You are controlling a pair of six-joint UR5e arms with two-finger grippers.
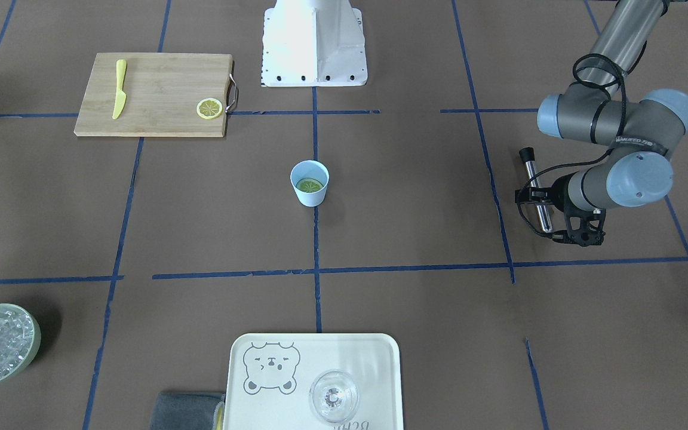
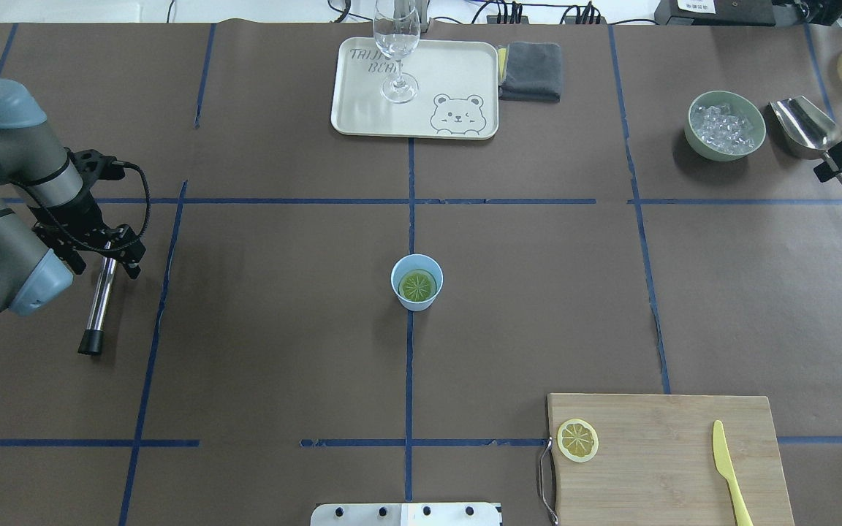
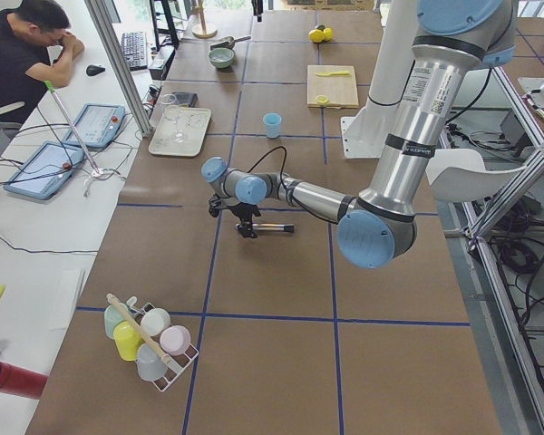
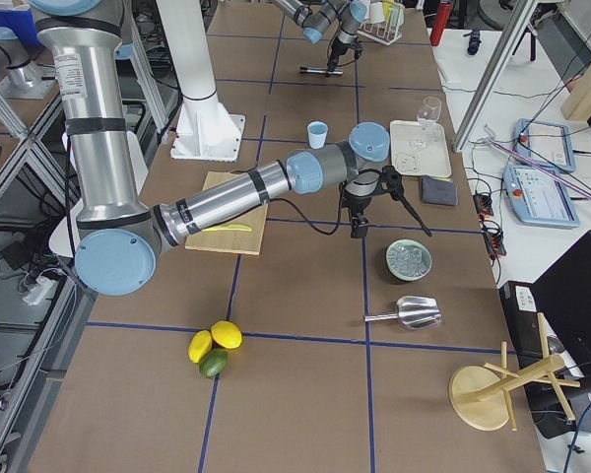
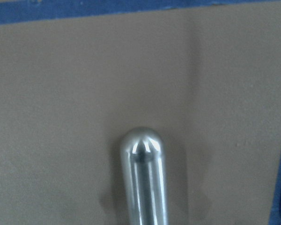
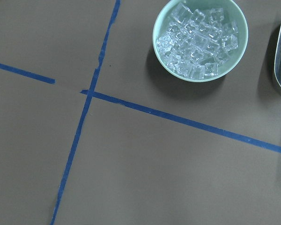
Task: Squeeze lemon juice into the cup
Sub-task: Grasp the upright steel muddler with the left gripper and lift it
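Left claw (image 2: 115,252) open around steel rod (image 2: 98,307); lemon (image 2: 418,286) in cup (image 2: 416,261)

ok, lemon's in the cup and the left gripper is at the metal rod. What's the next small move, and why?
Probably close the left gripper on the metal rod to grasp it first. The lemon sits inside the cup, cut face up, but the rod lies ungripped on the table, far off to the side, so nothing is pressing the lemon yet.

arms (image 1: 589,116) grey tubes | joint caps (image 1: 642,179) light-blue | cables (image 1: 595,55) black | base (image 1: 314,48) white
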